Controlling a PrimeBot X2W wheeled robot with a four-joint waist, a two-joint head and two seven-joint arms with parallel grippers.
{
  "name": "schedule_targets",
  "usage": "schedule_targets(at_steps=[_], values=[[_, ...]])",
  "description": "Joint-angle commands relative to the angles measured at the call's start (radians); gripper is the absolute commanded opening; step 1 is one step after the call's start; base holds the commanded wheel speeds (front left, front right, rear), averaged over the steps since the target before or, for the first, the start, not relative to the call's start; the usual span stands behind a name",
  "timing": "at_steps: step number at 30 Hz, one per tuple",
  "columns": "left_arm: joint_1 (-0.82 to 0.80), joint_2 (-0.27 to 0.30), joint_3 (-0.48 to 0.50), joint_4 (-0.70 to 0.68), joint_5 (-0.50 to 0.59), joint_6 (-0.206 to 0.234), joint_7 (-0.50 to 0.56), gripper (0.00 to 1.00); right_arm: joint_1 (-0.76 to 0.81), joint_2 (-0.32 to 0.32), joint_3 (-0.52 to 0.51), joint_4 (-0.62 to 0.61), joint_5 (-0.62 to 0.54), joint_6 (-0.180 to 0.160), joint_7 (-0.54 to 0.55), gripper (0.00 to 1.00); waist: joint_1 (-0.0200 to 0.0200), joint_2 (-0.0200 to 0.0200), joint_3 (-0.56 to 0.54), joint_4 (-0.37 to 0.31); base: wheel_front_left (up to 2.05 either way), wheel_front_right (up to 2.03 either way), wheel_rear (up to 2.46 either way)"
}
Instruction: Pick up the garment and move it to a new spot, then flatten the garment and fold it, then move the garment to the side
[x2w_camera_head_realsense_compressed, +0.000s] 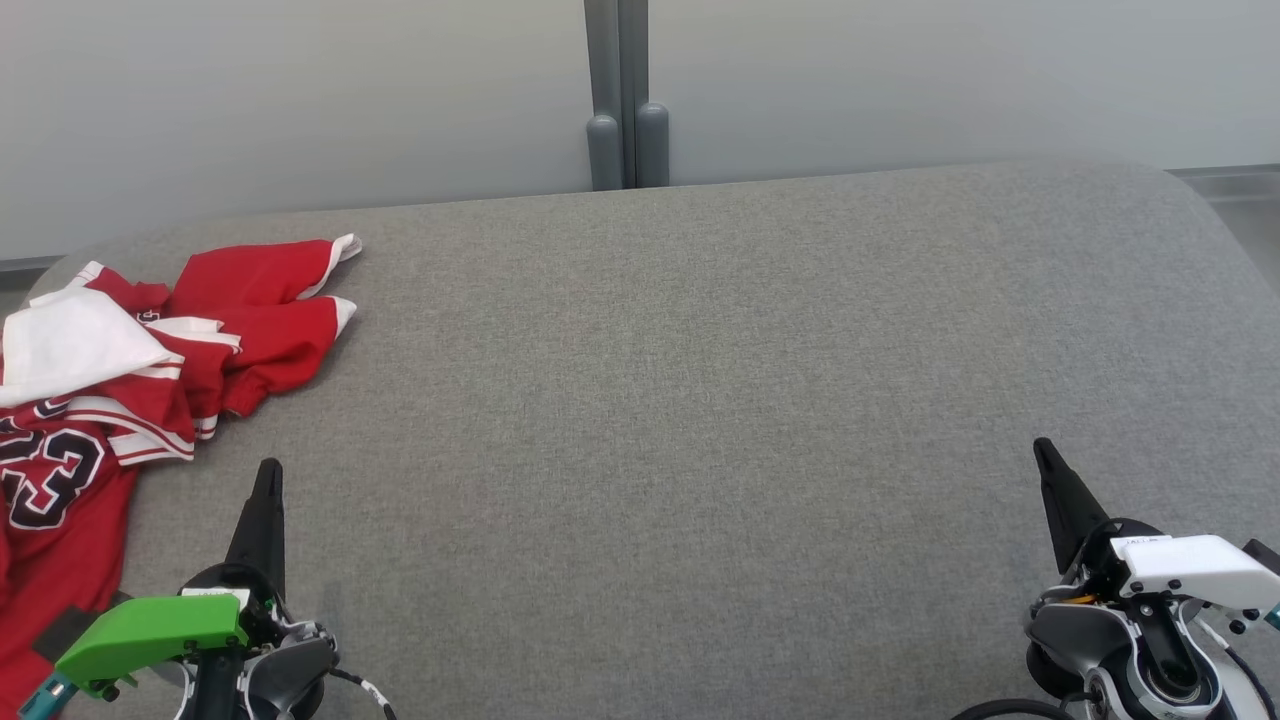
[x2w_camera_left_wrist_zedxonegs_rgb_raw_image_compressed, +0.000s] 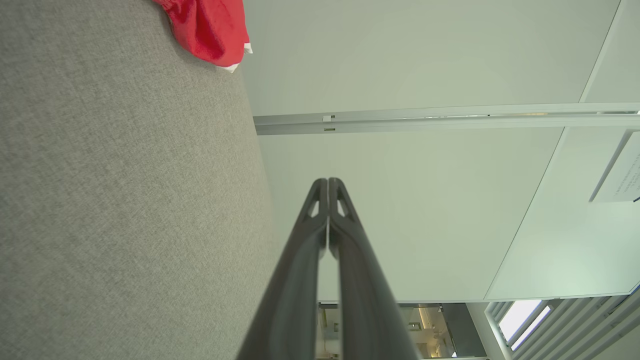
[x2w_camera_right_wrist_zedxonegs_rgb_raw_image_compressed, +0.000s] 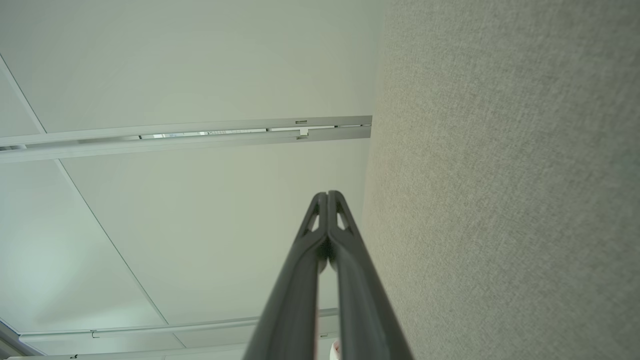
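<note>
Since neither gripper touches it, the garment is entered as not yet picked up: first step of the task, at its very start.

Item 1. Garment. Red jersey with white trim and a dark number. It is crumpled in a heap along the left edge of the head view, from upper left to the lower left corner, and partly cut off by the frame. A white layer lies turned up on top, and two red flaps point toward the frame's centre. One red fold shows at the top left of the left wrist view.

Item 2. Left gripper. Lower left of the head view, just right of the heap and apart from it. Fingers pressed together with nothing between them; the tips meet in the left wrist view.

Item 3. Right gripper. Lower right of the head view, well apart from the garment. Jaws likewise pressed together and empty, as the right wrist view shows.

Item 4. Grey fabric surface. It bears the heap, and a wide bare stretch runs across centre and right.

Item 5. Pale wall panels and grey post, top of frame.

Assessment. The next move likely falls to the left gripper: spread its fingers, reach left onto the heap and pinch a thick fold or hem. The bare centre looks the probable new spot.
</note>
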Motion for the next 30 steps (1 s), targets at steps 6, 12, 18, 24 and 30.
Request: schedule_targets(at_steps=[6, 12, 18, 24, 30], values=[[-0.013, 0.001, 0.002, -0.002, 0.005, -0.004, 0.002, 0.00, -0.010, -0.005, 0.000, -0.004, 0.005, 0.000, 0.002, 0.00, 0.0000, 0.0000, 0.000, 0.000, 0.00, 0.00, 0.00], [-0.013, 0.001, 0.002, -0.002, 0.005, -0.004, 0.002, 0.00, -0.010, -0.005, 0.000, -0.004, 0.005, 0.000, 0.002, 0.00, 0.0000, 0.0000, 0.000, 0.000, 0.00, 0.00, 0.00], [0.016, -0.004, -0.008, 0.018, 0.001, 0.001, -0.008, 1.00, 0.016, 0.006, 0.007, 0.016, 0.001, 0.000, -0.008, 1.00, 0.0000, 0.0000, 0.000, 0.000, 0.00, 0.00, 0.00], [0.024, -0.003, -0.034, 0.013, 0.015, 0.001, -0.038, 1.00, 0.027, 0.004, 0.033, 0.005, -0.021, 0.000, -0.041, 1.00, 0.0000, 0.0000, 0.000, 0.002, 0.00, 0.00, 0.00], [0.025, 0.005, -0.063, 0.017, 0.068, 0.002, -0.067, 1.00, 0.030, 0.000, 0.044, -0.004, -0.132, 0.000, -0.070, 1.00, 0.0000, 0.0000, 0.000, 0.004, 0.00, 0.00, 0.00]])
